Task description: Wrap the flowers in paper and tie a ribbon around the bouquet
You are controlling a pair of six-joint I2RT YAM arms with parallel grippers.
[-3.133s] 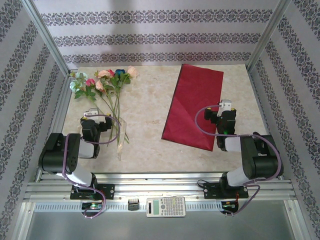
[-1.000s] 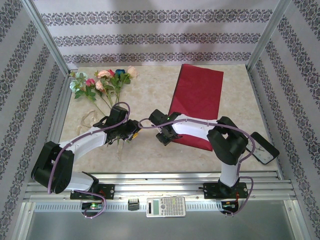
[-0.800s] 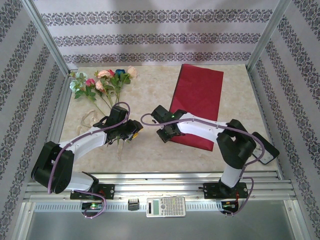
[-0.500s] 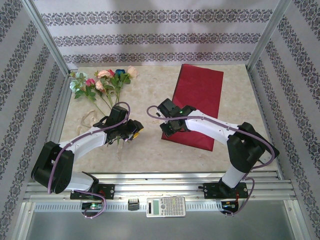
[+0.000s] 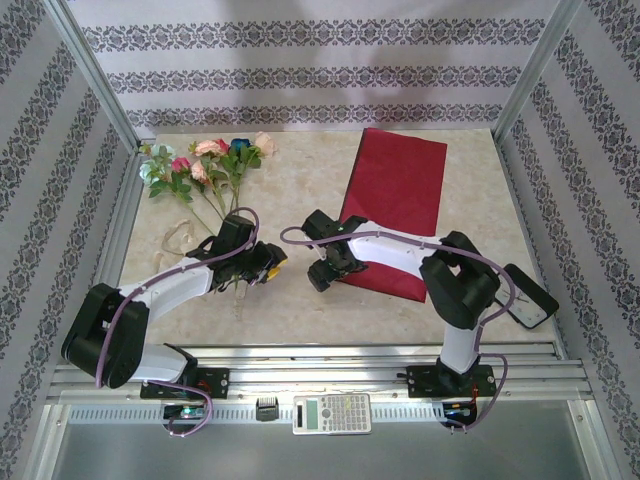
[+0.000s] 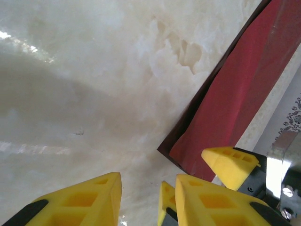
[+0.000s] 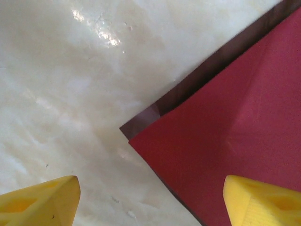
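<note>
Left pincer [image 5: 267, 268] part-spread, empty, low over bench [image 5: 300, 180] beside stem ends of flowers [image 5: 205, 165]. Right pincer [image 5: 322, 276] spread wide above near-left corner of paper [image 5: 400, 190]. Ribbon [image 5: 178, 236] loops left of stems. Blooms far-left, well apart from paper.

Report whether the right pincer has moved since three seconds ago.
Yes. The right pincer went leftward, from the crimson paper sheet's right edge to its near-left corner, jaws open.

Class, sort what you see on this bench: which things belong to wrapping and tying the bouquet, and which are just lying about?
For the job: flowers, paper, ribbon.
Lying about: calculator on the front rail.
</note>
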